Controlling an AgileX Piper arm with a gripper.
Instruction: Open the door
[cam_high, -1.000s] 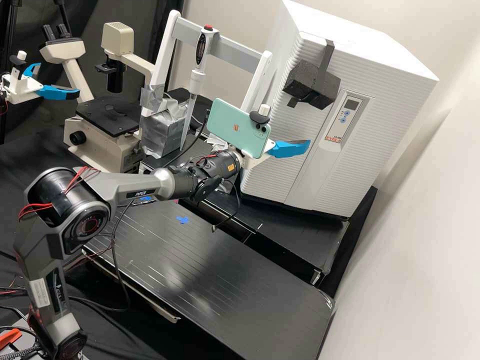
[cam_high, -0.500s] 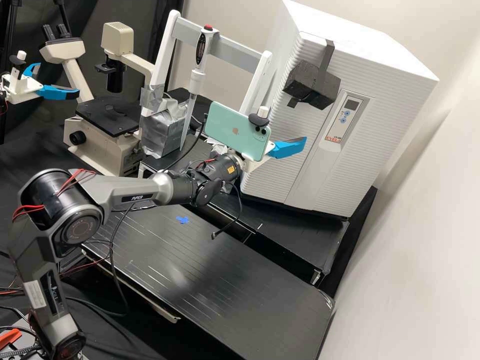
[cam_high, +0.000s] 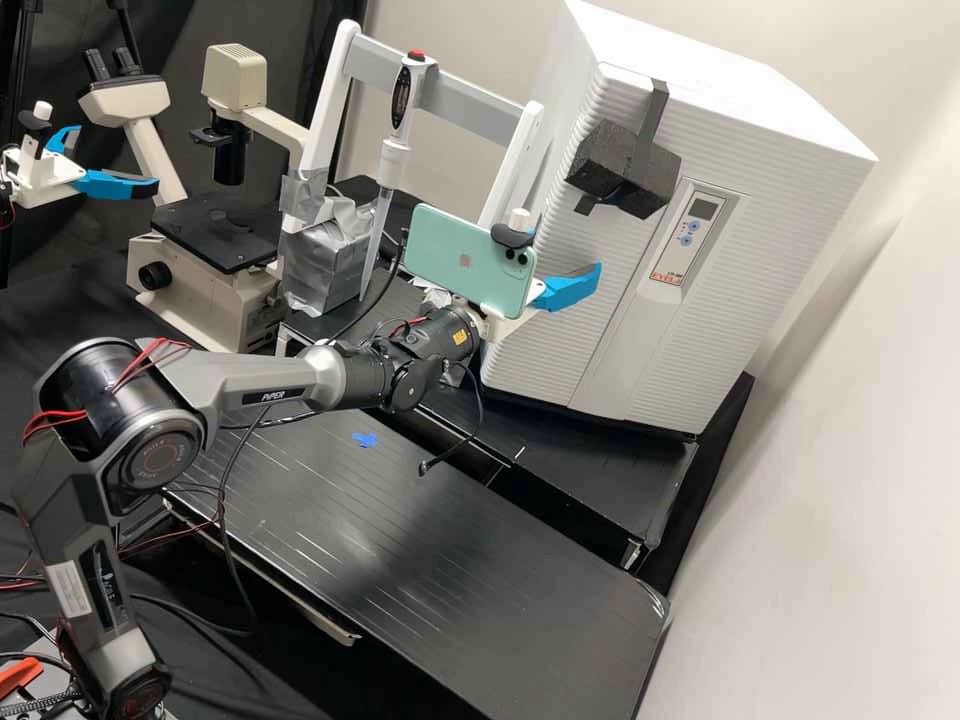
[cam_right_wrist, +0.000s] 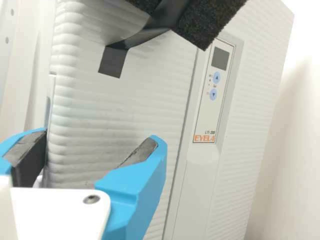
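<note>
Jaws (cam_right_wrist: 99, 138) spread beside closed incubator door (cam_right_wrist: 120, 110); too shallow a hook behind left edge (cam_right_wrist: 52, 112) could slip.

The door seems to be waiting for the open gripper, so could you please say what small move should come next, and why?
I would probably ease the gripper in to hook the edge of the door: it looks shut, and the parted fingers lie one beside that edge, one before its front.
</note>
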